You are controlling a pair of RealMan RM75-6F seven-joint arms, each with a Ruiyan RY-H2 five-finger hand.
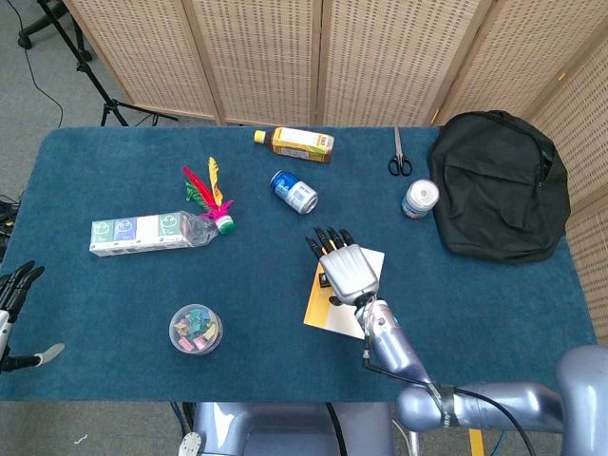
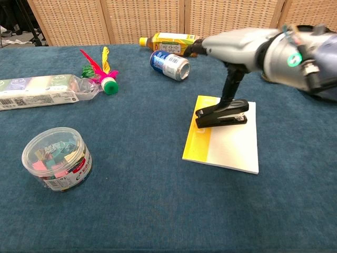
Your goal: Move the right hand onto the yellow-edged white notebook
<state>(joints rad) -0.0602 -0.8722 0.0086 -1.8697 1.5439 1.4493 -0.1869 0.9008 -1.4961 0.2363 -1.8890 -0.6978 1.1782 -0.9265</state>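
The yellow-edged white notebook lies flat on the blue cloth, right of centre, and in the head view the notebook shows from under the hand. A black stapler rests on its far end. My right hand hovers over the notebook with fingers spread flat and nothing in it. In the chest view the right hand is raised above the stapler, one dark finger hanging down to it; contact cannot be told. My left hand shows at the table's left edge, fingers apart and empty.
A blue can and a yellow bottle lie beyond the notebook. Scissors, a white jar and a black backpack sit at the right. A feather shuttlecock, a long packet and a tub of clips are at the left.
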